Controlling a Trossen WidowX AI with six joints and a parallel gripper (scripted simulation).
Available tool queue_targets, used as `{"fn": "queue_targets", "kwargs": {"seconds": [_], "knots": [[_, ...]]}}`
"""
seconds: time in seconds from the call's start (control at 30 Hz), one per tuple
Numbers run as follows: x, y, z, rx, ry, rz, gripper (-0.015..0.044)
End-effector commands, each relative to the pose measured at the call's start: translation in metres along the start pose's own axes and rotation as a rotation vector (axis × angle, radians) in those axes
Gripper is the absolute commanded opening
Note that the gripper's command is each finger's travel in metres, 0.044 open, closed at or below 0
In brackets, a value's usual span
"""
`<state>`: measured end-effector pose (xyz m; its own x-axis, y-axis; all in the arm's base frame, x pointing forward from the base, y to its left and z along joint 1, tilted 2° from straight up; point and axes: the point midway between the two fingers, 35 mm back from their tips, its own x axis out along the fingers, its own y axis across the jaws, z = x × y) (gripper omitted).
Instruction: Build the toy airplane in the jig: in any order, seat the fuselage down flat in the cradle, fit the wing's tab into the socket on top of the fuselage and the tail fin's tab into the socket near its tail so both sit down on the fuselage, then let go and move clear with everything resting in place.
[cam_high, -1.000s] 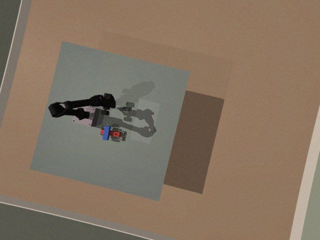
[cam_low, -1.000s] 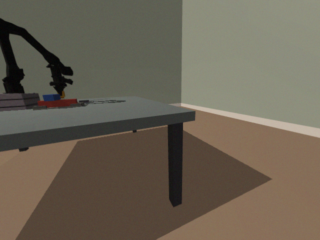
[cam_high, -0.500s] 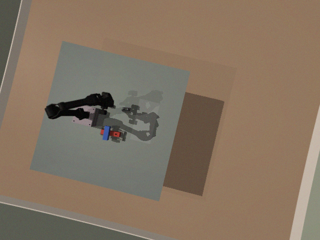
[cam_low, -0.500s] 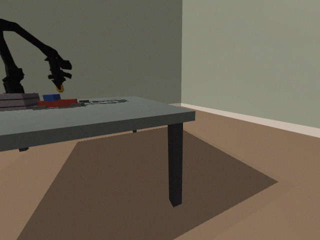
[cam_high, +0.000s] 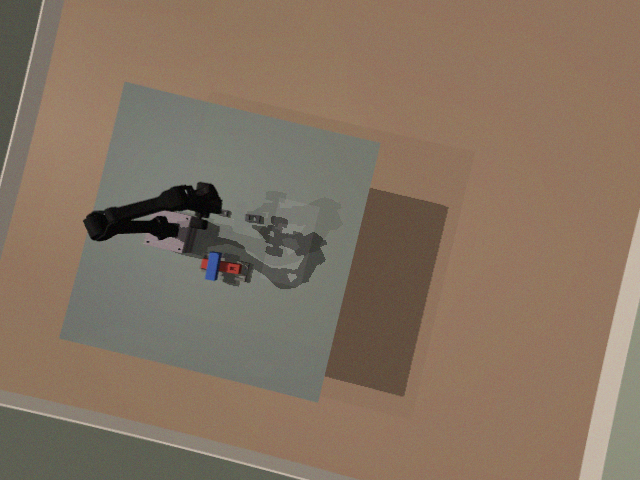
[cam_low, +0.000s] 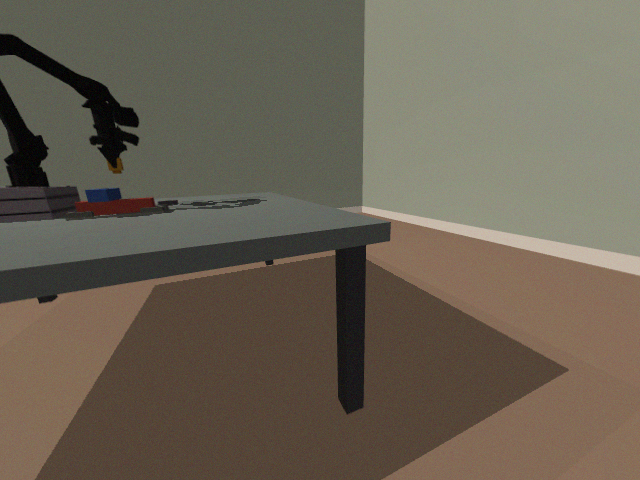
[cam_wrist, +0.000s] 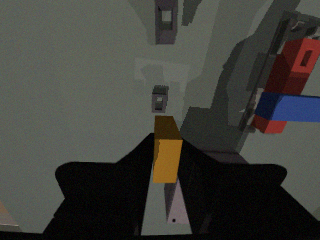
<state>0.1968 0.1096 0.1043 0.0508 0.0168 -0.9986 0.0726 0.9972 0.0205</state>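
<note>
The red fuselage (cam_high: 224, 266) (cam_low: 131, 206) (cam_wrist: 292, 61) lies in the low grey cradle (cam_high: 246, 272) and looks level. The blue wing (cam_high: 212, 266) (cam_low: 102, 195) (cam_wrist: 295, 108) lies across its top, near the end closer to the arm's base. An open socket shows toward the fuselage's other end. My gripper (cam_low: 114, 163) (cam_wrist: 162, 137) is shut on the orange tail fin (cam_low: 118, 166) (cam_wrist: 167, 161), which hangs in the air above the table, to the side of the fuselage. The fin's tab is not clearly visible. How deep the wing's tab sits is hidden.
Two small grey holders stand on the table (cam_high: 170, 320) beside the cradle: a larger holder (cam_high: 257, 219) (cam_wrist: 166, 36) and a smaller holder (cam_high: 225, 213) (cam_wrist: 159, 109). The arm's pale base block (cam_high: 155, 238) (cam_low: 31, 196) stands close to the cradle. Arm shadows cross the tabletop.
</note>
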Motion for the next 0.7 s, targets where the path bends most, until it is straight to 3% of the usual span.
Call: {"fn": "queue_targets", "kwargs": {"seconds": [0.0, 0.67], "knots": [[-0.003, -0.001, 0.0, 0.006, 0.0, 0.001, 0.0], [0.003, -0.029, 0.036, 0.03, -0.013, 0.01, 0.0]]}}
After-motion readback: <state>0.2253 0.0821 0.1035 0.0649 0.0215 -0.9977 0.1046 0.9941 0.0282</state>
